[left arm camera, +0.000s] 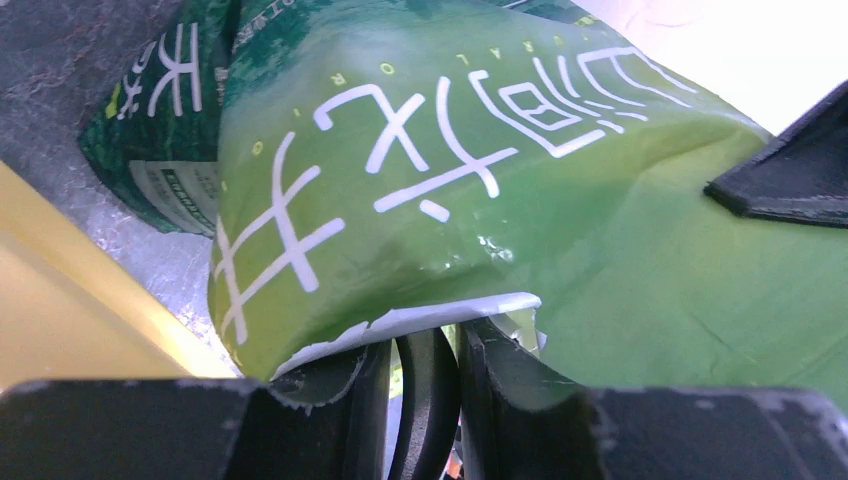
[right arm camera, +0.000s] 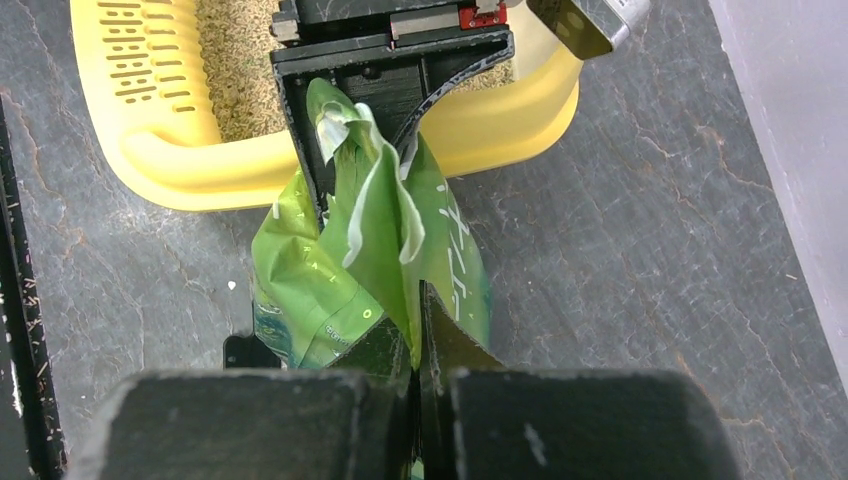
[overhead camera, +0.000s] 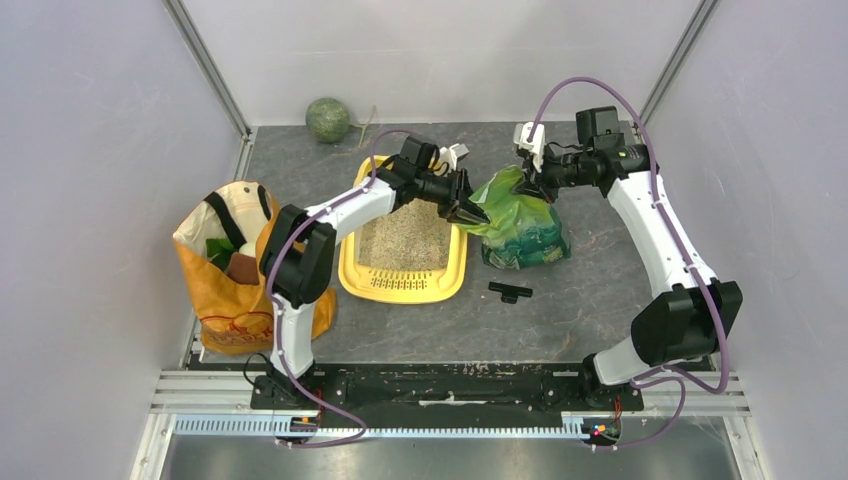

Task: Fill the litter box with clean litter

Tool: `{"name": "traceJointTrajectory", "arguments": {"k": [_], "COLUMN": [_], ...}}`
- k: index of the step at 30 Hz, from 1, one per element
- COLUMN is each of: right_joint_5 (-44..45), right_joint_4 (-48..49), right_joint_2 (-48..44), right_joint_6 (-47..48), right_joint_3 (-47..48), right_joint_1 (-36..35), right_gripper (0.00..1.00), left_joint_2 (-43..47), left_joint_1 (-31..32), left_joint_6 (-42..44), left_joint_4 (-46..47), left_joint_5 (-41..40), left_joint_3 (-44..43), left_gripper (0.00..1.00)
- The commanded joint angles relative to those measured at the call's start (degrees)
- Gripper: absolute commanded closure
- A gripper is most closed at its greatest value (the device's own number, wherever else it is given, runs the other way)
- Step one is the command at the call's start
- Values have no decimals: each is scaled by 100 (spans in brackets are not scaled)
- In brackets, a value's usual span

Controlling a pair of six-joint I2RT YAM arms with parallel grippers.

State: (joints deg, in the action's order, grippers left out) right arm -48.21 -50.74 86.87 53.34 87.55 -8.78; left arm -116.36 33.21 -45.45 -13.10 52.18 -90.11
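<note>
Grey worktop [overhead camera: 600, 300]. Top of glossy green plastic bag [overhead camera: 520, 230] pinched by left hand [overhead camera: 478, 213] and right hand [overhead camera: 527, 185], just beside yellow plastic litter box [overhead camera: 350, 278]; probably spreading it to pour.

The overhead view is bright, even and sharp, with only faint shadows under the arms on the grey counter [overhead camera: 600, 290]. In the left wrist view the glossy green bag [left arm camera: 520, 220] shows glare specks, the top right corner burns out white, and the left hand [left arm camera: 425, 350] is dark and blurred. The right wrist view is crisp mid-frame, though the right hand [right arm camera: 415, 340] is soft.
</note>
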Motion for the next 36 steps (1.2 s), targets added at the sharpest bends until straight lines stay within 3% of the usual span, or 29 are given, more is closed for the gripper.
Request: {"name": "traceJointTrajectory", "arguments": {"k": [1, 4, 10, 20, 24, 36], "right_joint_5": [-617, -573, -580, -653, -664, -697], "right_joint_4": [702, 601, 556, 565, 564, 557], "right_joint_2": [-341, -383, -462, -577, -605, -688], "right_joint_6": [3, 124, 151, 82, 86, 114], "right_joint_3": [304, 289, 298, 394, 360, 298], "right_joint_1": [-58, -4, 144, 185, 207, 204], "right_gripper": [100, 100, 100, 100, 100, 100], "left_joint_2": [732, 1037, 1505, 1988, 2232, 2578], "left_joint_1": [20, -163, -525, -1249, -1360, -1989], "left_joint_6": [-694, -1041, -1132, -880, -154, -209], "left_joint_4": [1168, 1748, 1744, 1338, 348, 281], "left_joint_5": [1008, 1097, 1216, 1447, 1409, 1495], "left_joint_3": [187, 560, 996, 1536, 1537, 1886], "left_gripper": [98, 98, 98, 98, 98, 98]}}
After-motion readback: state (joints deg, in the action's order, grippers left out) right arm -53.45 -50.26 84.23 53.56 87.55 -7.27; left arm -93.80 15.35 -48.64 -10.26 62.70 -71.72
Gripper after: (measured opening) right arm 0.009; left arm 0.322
